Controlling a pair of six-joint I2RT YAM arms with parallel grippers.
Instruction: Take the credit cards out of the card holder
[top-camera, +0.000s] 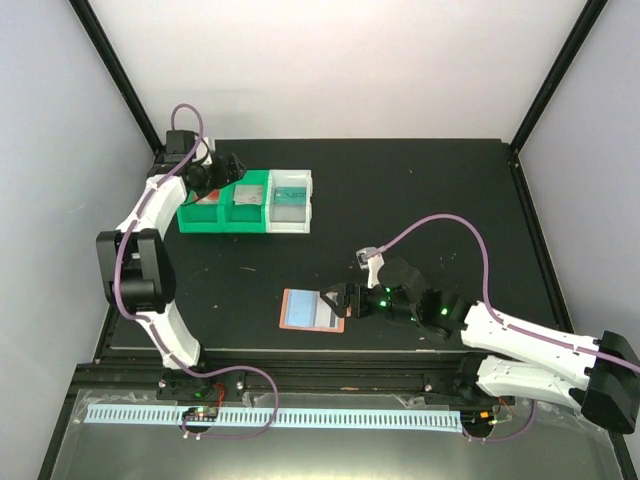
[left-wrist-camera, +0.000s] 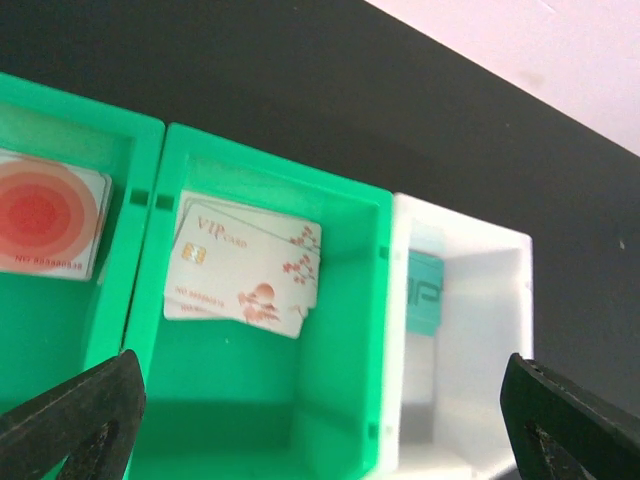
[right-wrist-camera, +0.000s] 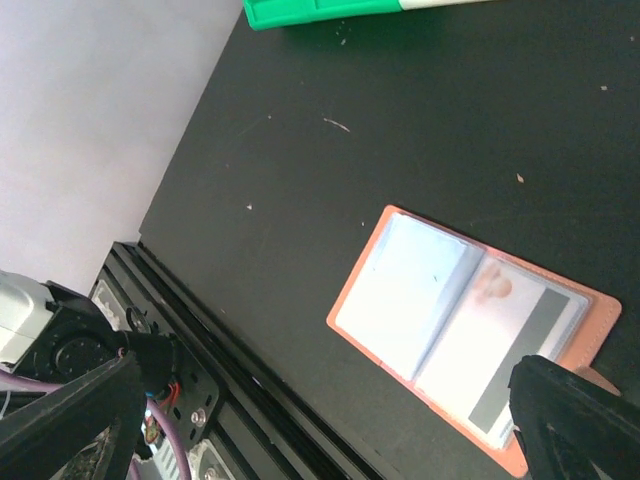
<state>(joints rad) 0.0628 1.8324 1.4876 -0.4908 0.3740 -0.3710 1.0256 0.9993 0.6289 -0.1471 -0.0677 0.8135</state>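
Nearest, the open holder (top-camera: 310, 309) lies flat on the tabletop (top-camera: 420, 190), one pocket showing a grey-striped card (right-wrist-camera: 505, 365). Right pincer (top-camera: 333, 300), jaws wide apart, sits at the holder's right edge, one finger (right-wrist-camera: 575, 420) over its corner; contact cannot be told. Farther back, left pincer (top-camera: 218, 178), jaws also apart, hangs above the bins: red-disc card (left-wrist-camera: 45, 215) and VIP card (left-wrist-camera: 245, 268) in the two compartments of the green bin (left-wrist-camera: 150, 190), teal card (left-wrist-camera: 424, 295) in the white bin (left-wrist-camera: 500, 260).
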